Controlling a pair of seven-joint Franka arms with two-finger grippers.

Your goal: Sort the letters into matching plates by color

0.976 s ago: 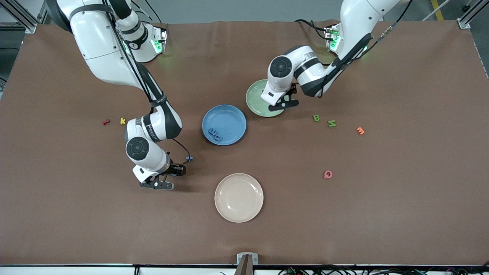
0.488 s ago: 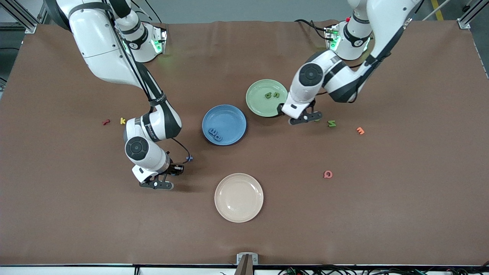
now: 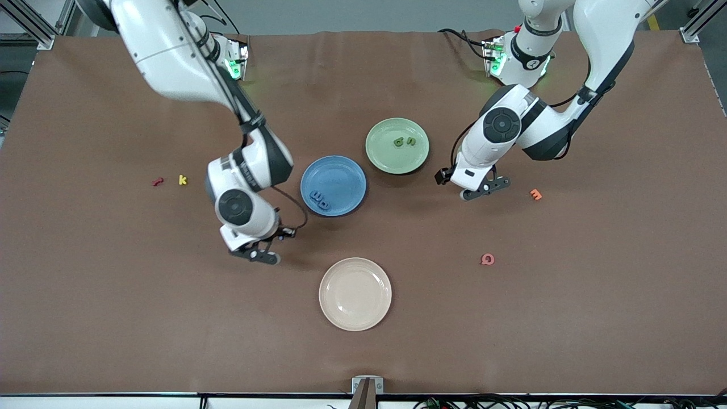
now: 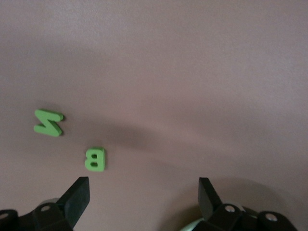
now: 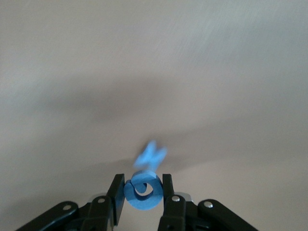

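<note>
My right gripper (image 3: pixel 270 245) is shut on a round blue letter (image 5: pixel 143 191) and holds it just above the table, near the blue plate (image 3: pixel 341 169). A second blue letter (image 5: pixel 150 155) lies on the table under it. The blue plate holds two blue letters (image 3: pixel 320 199). The pale green plate (image 3: pixel 384 154) holds two dark green letters (image 3: pixel 404 141). My left gripper (image 3: pixel 464 186) is open and empty (image 4: pixel 142 185) above the table beside the green plate. A green B (image 4: pixel 95 159) and a green N (image 4: pixel 48 122) lie just ahead of it; the arm hides them in the front view.
A cream plate (image 3: pixel 355 293) sits nearest the front camera. Stray letters lie about: red (image 3: pixel 157 182) and yellow (image 3: pixel 182 180) toward the right arm's end, orange (image 3: pixel 535 194) and pink (image 3: pixel 487 259) toward the left arm's end.
My left gripper left the green plate, where two green letters now show, and moved over the B and N. My right gripper moved with the blue letter toward the blue plate.
</note>
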